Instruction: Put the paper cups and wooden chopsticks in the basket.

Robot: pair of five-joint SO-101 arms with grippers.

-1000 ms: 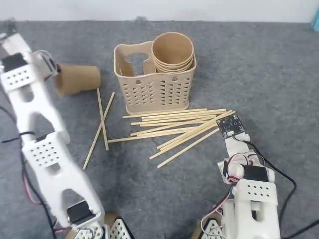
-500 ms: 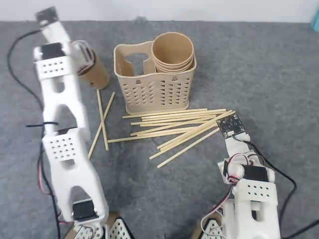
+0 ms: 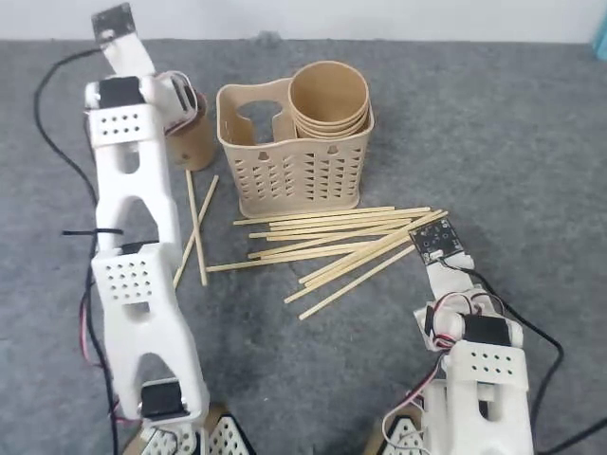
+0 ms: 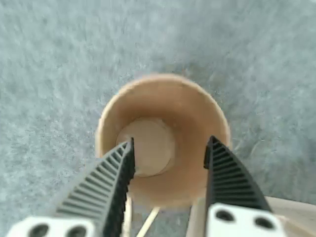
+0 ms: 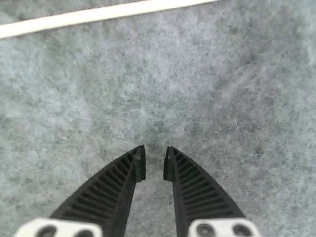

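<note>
Closest in, the right arm [image 3: 474, 365] sits low. The right gripper [image 5: 154, 163] is pinched almost closed, with just a sliver of grey carpet [image 3: 531, 142] showing between the tips and nothing in it. One chopstick [image 5: 98, 14] lies on the carpet a bit beyond it.

That arm's wrist ends right by the main chopstick pile [image 3: 332, 224], a loose fan of sticks lying flat just in front of the basket [image 3: 294, 175]. Off to the left there's a crossed pair of chopsticks [image 3: 196, 232] too.

The basket stands upright with a stack of paper cups [image 3: 329, 95] nested in its right compartment.

Farthest back, the left arm [image 3: 133, 275] is stretched out to the loose paper cup [image 3: 193, 144], which is mouth-up just left of the basket. The left gripper [image 4: 171, 143] is partway open, both fingers [image 4: 111, 182] poking at the cup's mouth. Can't tell if they're actually pressing on the wall, or if the cup sits on the carpet.
</note>
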